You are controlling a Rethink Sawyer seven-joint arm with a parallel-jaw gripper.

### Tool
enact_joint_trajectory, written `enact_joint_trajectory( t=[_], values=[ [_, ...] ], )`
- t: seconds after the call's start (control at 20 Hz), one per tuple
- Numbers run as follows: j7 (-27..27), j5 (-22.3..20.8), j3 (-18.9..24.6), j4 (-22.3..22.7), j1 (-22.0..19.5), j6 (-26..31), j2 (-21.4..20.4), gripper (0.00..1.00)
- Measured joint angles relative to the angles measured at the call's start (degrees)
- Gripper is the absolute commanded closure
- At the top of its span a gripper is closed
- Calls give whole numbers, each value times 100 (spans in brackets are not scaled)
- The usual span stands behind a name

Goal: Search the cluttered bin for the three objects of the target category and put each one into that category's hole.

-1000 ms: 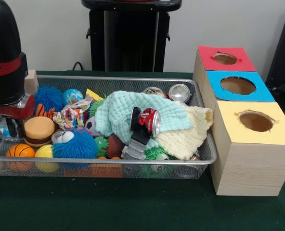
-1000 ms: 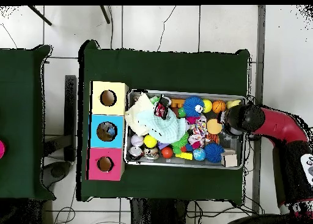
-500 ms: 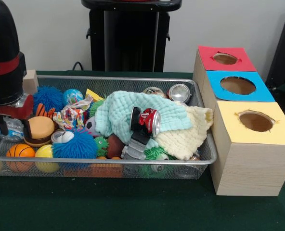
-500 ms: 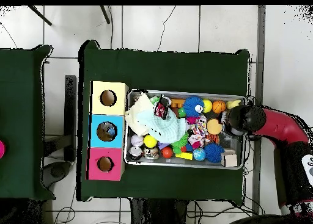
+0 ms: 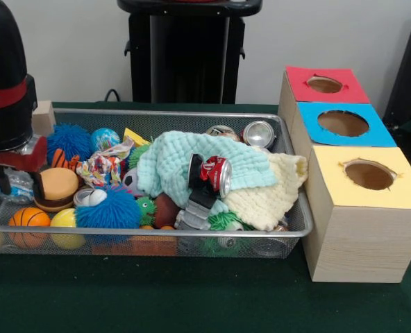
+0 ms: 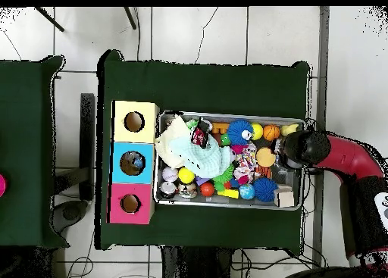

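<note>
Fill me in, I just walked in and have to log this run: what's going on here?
The robot arm is sorting a cluttered wire bin into three boxes with holes, topped red, blue and yellow. Its gripper is down at the bin's end farthest from the boxes, beside a toy burger. It holds nothing.

The arm is standing at the picture's left edge in the front view, its black shell with 1 red band pointing straight down. In the overhead view the red forearm is reaching in from the right. The gripper is hanging below the wrist; its fingers are open.
</note>
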Motion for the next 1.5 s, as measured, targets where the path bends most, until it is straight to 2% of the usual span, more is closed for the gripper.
enact_joint_trajectory(
  t=[0.45, 0.7, 0.8, 1.1, 1.5],
  values=[
    [0, 1, -166, -11, 39, 1, -181, 0],
    [0, 14, -265, -242, 40, 6, -3, 0],
    [0, 2, -268, -457, 94, -1, 248, 0],
    [0, -1, -302, -608, 140, 0, 522, 0],
    [0, 0, -332, -473, 118, 1, 362, 0]
  ],
)
